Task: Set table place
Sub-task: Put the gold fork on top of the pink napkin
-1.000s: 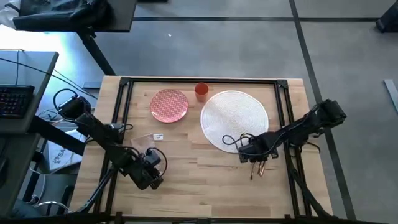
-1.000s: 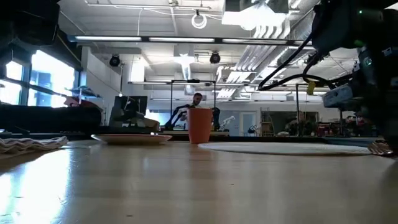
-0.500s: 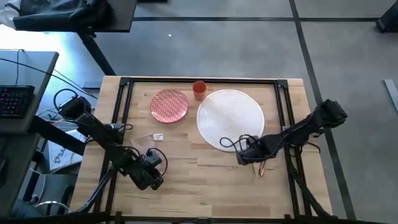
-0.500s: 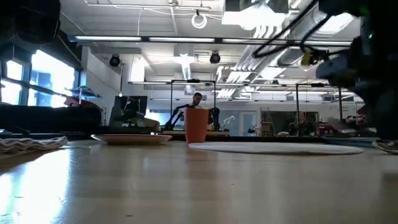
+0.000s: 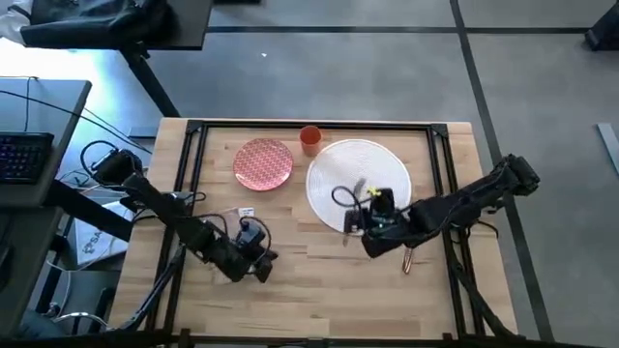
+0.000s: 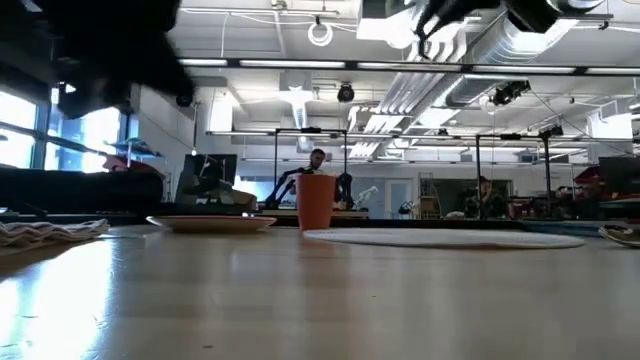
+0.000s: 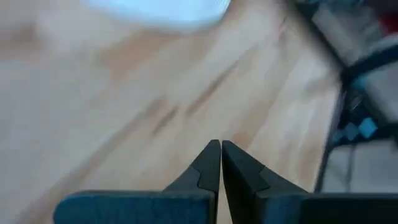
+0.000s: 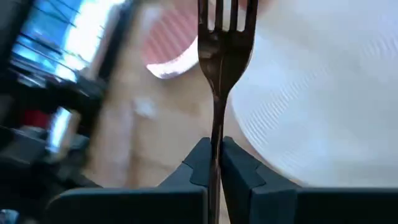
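Note:
The round white placemat [image 5: 372,169] lies at the table's far middle. The red-patterned plate [image 5: 263,162] and the orange cup [image 5: 309,138] stand left of it. The beige napkin [image 6: 45,230] lies on the wood near my left arm. My right gripper [image 8: 217,144] hovers over the placemat's near left edge, shut on a copper fork [image 8: 222,43]. More cutlery [image 5: 408,259] lies on the table to its near right. My left gripper [image 7: 221,149] is shut and holds nothing; it hangs over bare wood at the near left [image 5: 263,263]. My right gripper pinches the fork's handle [image 8: 216,127] between its two fingers. The fork runs on along the line of the fingers, and its tines [image 8: 225,14] point away from them toward the plate. It is lifted clear above the placemat's edge.
A black metal frame [image 5: 193,145] runs along the table's edges. Bare wood [image 5: 309,280] spreads across the near middle between the two arms. A grey desk with a keyboard [image 5: 19,155] stands off the table's left side.
My right gripper has gone up and toward the table's left with the fork, lifting it away from the cutlery that still lies on the wood. The placemat and cup have slid slightly left. My left gripper has risen and gone toward the table's right.

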